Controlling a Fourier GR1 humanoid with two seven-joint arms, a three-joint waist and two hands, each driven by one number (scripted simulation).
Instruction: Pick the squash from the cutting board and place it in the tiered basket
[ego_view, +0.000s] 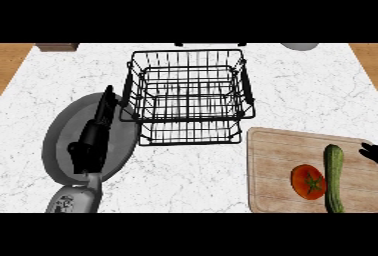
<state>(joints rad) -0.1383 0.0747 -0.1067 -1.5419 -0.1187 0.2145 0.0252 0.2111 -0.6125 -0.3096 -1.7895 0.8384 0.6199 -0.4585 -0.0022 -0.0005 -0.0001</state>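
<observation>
Squash (334, 178) lies on the board (273, 165) right of the tomato (308, 182); basket (190, 95) behind; left hand (92, 140) extended, relaxed, over the plate (59, 130); right hand (368, 150) at the edge, grip unclear.

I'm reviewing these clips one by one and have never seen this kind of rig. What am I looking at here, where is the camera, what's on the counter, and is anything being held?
The picture is taken from the robot's head, looking steeply down at a white marble counter. The left robot hand, black on a grey forearm, stretches over a grey plate, fingers fairly straight, holding nothing. Only the fingertips of the right robot hand show at the right edge; whether they are open or shut cannot be told. In the middle stands a black wire tiered basket. At the right lies a wooden cutting board carrying a long green squash and a red tomato. Nothing is held.
</observation>
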